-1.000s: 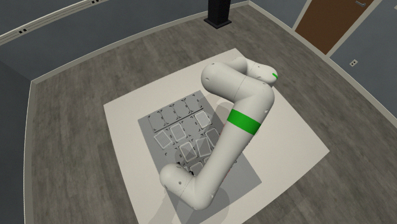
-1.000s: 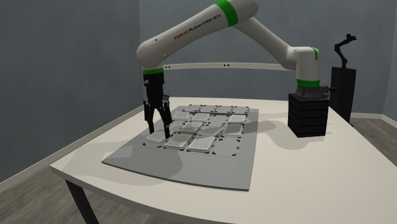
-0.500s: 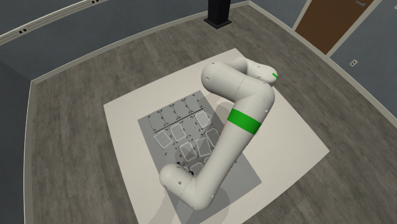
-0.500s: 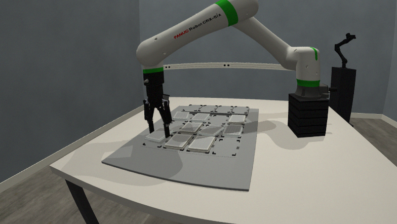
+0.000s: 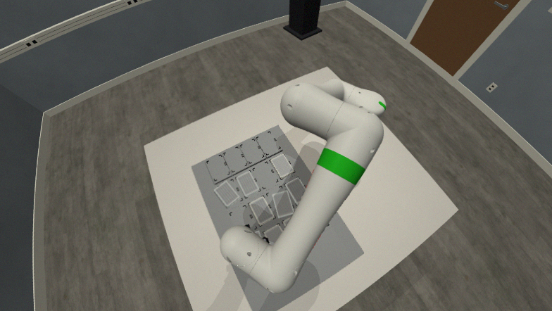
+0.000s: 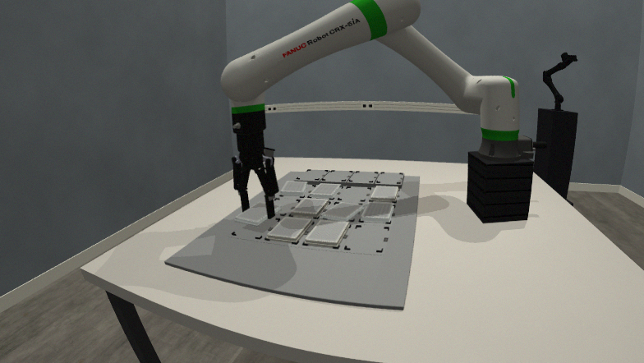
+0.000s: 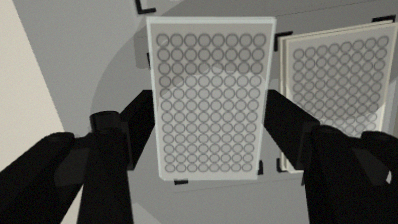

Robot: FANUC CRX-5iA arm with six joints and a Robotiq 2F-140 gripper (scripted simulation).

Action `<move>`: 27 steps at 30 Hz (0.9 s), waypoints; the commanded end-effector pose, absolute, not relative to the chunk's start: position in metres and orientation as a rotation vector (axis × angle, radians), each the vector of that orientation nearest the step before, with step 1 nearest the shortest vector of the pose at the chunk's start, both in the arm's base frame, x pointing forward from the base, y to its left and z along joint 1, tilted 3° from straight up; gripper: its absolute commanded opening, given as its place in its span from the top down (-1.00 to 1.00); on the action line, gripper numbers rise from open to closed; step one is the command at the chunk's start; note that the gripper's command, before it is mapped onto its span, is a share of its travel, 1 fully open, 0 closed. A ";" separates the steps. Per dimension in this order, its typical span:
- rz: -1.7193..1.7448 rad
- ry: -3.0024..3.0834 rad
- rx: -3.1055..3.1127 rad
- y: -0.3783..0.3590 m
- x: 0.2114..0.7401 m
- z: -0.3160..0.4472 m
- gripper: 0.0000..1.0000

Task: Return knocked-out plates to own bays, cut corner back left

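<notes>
Claw half closed on a 96-well plate — one finger on each long side, at the far left corner of the deck, over corner marks. The plate looks light, stiff, slick-sealed; a mid-length grip on the long edges suits it. Cut corner not discernible. From above the arm hides claw and plate — neighbour plate cut off.

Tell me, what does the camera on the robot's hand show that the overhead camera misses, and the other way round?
Only the wrist view shows the gripper shut on a 96-well plate, its round wells countable, with a neighbouring plate beside it. Only the top view shows the whole arm, which hides the gripper there, the door and the floor. Both show the grey deck with its black corner pieces.
</notes>
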State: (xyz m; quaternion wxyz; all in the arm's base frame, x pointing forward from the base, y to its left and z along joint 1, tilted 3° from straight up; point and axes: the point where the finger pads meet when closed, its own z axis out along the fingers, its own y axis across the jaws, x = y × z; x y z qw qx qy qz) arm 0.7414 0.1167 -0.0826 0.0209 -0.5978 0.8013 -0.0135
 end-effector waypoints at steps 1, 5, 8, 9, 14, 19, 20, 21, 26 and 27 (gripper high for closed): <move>-0.044 2.482 -1.852 0.117 0.742 -0.076 0.80; -0.044 2.482 -1.852 0.117 0.742 -0.072 0.80; -0.044 2.482 -1.852 0.117 0.742 -0.070 0.80; -0.044 2.482 -1.852 0.117 0.742 -0.068 0.80; -0.044 2.482 -1.852 0.117 0.742 -0.067 0.80; -0.049 2.348 -2.023 0.130 0.743 -0.067 0.80; -0.049 2.348 -2.023 0.133 0.744 -0.067 0.80; -0.049 2.348 -2.023 0.136 0.744 -0.067 0.80; -0.049 2.348 -2.023 0.140 0.745 -0.067 0.80; -0.049 2.348 -2.023 0.140 0.745 -0.067 0.80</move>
